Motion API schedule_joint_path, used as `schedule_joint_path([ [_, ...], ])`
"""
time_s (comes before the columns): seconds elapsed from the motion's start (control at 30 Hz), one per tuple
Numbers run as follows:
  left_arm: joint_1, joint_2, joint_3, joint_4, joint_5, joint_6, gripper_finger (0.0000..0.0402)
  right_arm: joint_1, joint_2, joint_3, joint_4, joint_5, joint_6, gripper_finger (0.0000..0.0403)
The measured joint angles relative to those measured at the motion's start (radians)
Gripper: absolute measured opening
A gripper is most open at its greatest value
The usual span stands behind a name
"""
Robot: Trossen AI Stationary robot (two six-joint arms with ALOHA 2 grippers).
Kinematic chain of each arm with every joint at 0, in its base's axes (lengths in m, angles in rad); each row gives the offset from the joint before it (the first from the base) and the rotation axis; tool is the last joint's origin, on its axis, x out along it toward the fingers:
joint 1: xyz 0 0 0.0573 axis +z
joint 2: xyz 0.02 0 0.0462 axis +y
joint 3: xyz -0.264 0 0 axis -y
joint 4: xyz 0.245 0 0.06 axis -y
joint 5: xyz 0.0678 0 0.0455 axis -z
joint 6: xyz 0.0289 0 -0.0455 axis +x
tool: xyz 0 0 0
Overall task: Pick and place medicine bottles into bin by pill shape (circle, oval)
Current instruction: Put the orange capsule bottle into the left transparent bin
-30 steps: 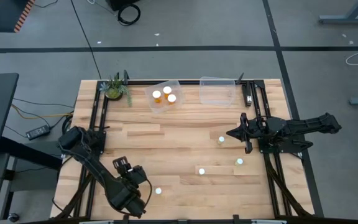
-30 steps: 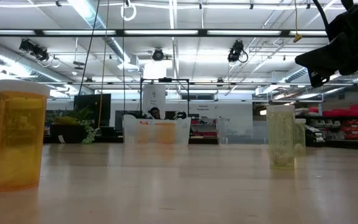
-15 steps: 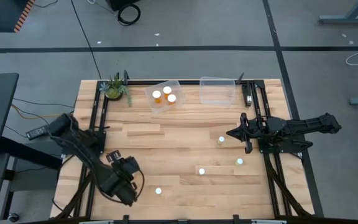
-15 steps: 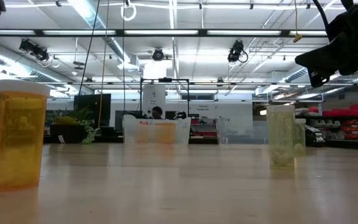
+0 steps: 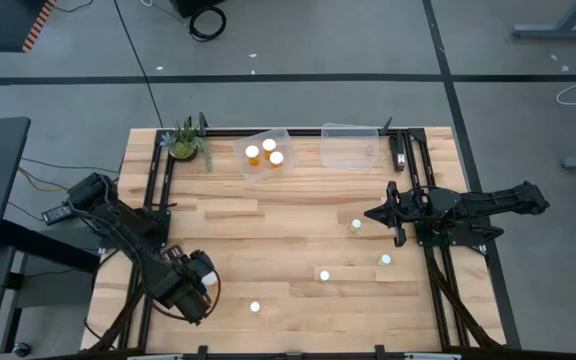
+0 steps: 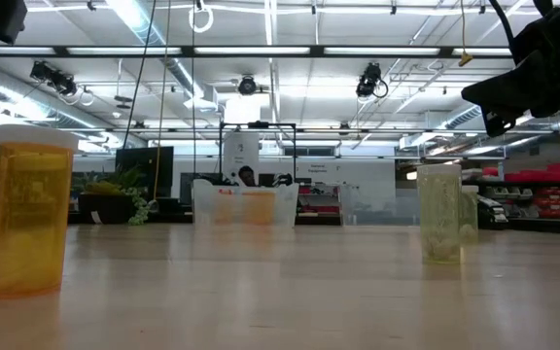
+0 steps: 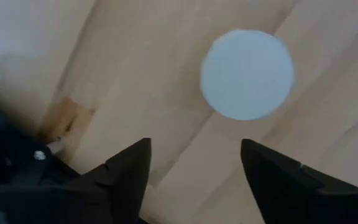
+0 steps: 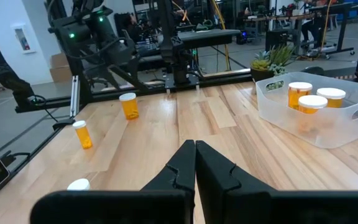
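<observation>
Several orange medicine bottles with white caps stand on the wooden table: one near the front edge (image 5: 255, 307), one beside my left gripper, three at mid right (image 5: 356, 225) (image 5: 385, 260) (image 5: 324, 275). Three more stand in the left clear tub (image 5: 266, 155). My left gripper (image 5: 193, 288) points down, open and empty, left of the front bottle, and another bottle's white cap (image 7: 247, 74) shows ahead of its fingertips (image 7: 194, 168). My right gripper (image 5: 373, 213) hangs shut and empty above the table's right side, next to the nearest mid-right bottle; its closed fingers show in its wrist view (image 8: 194, 163).
A second clear tub (image 5: 350, 147) stands at the far edge, right of the first. A small potted plant (image 5: 185, 140) stands at the far left corner. Black rails (image 5: 158, 180) run along both sides. Bare wood lies in the middle.
My left gripper has gone toward the table's left edge, away from the bottle at the front edge, and its arm has swung out to the left. The right arm and the bottles have kept still.
</observation>
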Motion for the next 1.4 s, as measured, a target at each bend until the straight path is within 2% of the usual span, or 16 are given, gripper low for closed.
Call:
schedule_joint_path([
  [0.13,0.024,0.000,-0.031,0.055,0.029,0.001,0.0299,0.000,0.000,0.000,0.000,0.000,0.000,0.0019],
  [0.27,0.059,0.000,-0.100,0.199,0.038,0.029,0.0314,0.000,0.000,0.000,0.000,0.000,0.000,0.0019],
  [0.4,0.092,0.001,-0.148,0.279,0.042,0.057,0.0315,0.000,0.000,0.000,0.000,0.000,0.000,0.0019],
  [0.93,0.097,0.001,-0.159,0.320,0.010,0.065,0.0313,0.000,0.000,0.000,0.000,0.000,0.000,0.0019],
  [1.4,0.097,0.001,-0.159,0.320,-0.019,0.082,0.0241,0.000,0.000,0.000,0.000,0.000,0.000,0.0019],
])
